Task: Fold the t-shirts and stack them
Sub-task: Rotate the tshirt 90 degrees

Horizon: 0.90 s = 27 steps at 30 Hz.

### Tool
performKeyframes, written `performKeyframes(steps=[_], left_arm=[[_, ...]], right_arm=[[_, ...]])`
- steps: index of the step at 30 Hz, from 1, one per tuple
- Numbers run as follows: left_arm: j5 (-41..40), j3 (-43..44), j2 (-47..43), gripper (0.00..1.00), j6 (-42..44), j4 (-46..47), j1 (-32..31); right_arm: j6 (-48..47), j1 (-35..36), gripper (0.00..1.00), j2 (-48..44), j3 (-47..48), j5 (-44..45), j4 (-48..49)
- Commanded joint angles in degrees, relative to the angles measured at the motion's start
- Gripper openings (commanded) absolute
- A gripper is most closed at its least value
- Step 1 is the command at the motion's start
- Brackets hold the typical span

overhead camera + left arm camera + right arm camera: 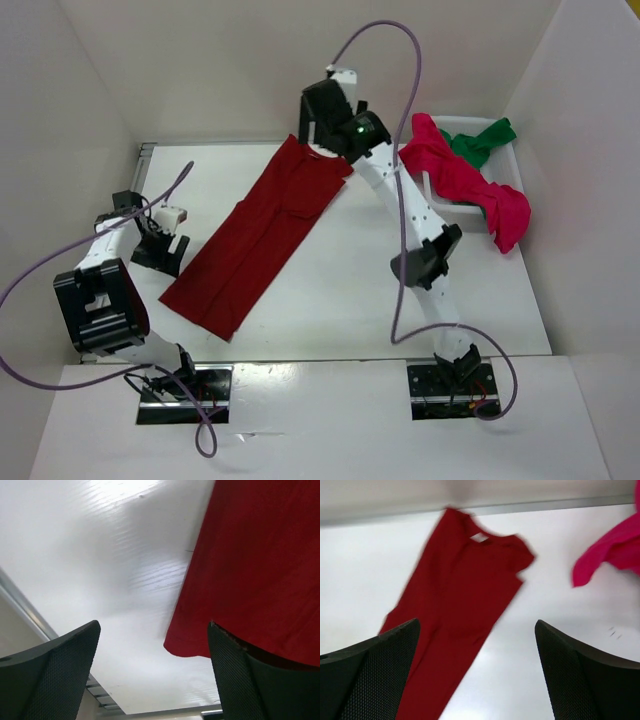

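Now | dark red t-shirt (262, 240): collar below right gripper (400, 200) | left fingers (55, 675), right fingers (580, 675): spread

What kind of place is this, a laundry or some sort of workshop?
Most likely a robotics test cell, not a laundry: a white table boxed in by plain white walls, a cabled left arm and right arm bolted at its near edge, and only a dark red shirt and a white basket of pink and green cloth.

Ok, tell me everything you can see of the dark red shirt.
The dark red t-shirt is plain soft cloth, folded lengthwise into a long strip. It lies flat and diagonal on the table, hem end near-left, collar with a pale tag at the far end, below the open right gripper. Only the table visibly touches it.
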Motion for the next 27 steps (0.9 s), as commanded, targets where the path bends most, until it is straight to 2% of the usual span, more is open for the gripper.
performKeyframes(steps=[1,2,3,5,6,8,9,10,12,16,20,23,27], left_arm=[[-0.9,-1.8,-4.6,0.94,-5.9,2.7,0.7],[-0.9,-1.8,-5.8,0.94,-7.6,2.7,0.7],[0.2,-0.8,-6.7,0.94,-8.4,2.7,1.5],[3.6,0.6,-7.2,0.94,-9.4,2.1,3.5],[4.6,1.3,-7.2,0.96,-10.0,2.1,4.5],[7.8,3.3,-7.8,0.96,-10.8,0.5,7.9],[12.8,3.3,-8.3,0.96,-10.8,0.0,9.2],[15.8,4.0,-8.9,0.96,-9.8,-1.3,10.5],[22.2,4.0,-8.9,0.96,-8.1,-2.0,13.5],[22.4,-0.4,-10.6,0.96,-8.1,1.0,15.6],[19.2,-2.3,-15.8,0.97,-8.1,1.7,16.1],[16.9,-3.2,-20.2,0.99,-8.1,2.4,16.1],[16.3,-2.1,-21.6,0.99,-6.7,0.7,16.1]], right_arm=[[4.2,12.0,1.00,-4.7,-9.0,5.8,-8.8],[5.8,14.5,1.00,-5.3,-11.4,5.8,-8.8],[6.4,19.3,1.00,-7.4,-18.0,6.7,-7.3],[8.2,22.8,1.00,-11.1,-25.4,5.0,-3.4],[10.8,24.2,1.00,-13.9,-34.8,4.0,2.5],[14.0,25.7,1.00,-24.6,-46.0,-1.1,10.3],[16.8,26.4,1.00,-28.6,-57.7,-3.5,19.6],[18.2,27.0,1.00,-35.8,-63.1,-5.6,24.2],[24.0,28.7,0.99,-39.9,-74.2,-8.2,31.0],[34.2,33.2,0.96,-34.1,-73.6,-9.3,27.1],[37.9,40.1,0.94,-22.5,-66.1,-10.7,26.4],[40.2,41.4,0.91,-15.1,-59.9,-13.2,24.5],[42.6,41.4,0.88,-11.3,-59.4,-13.8,27.7]])
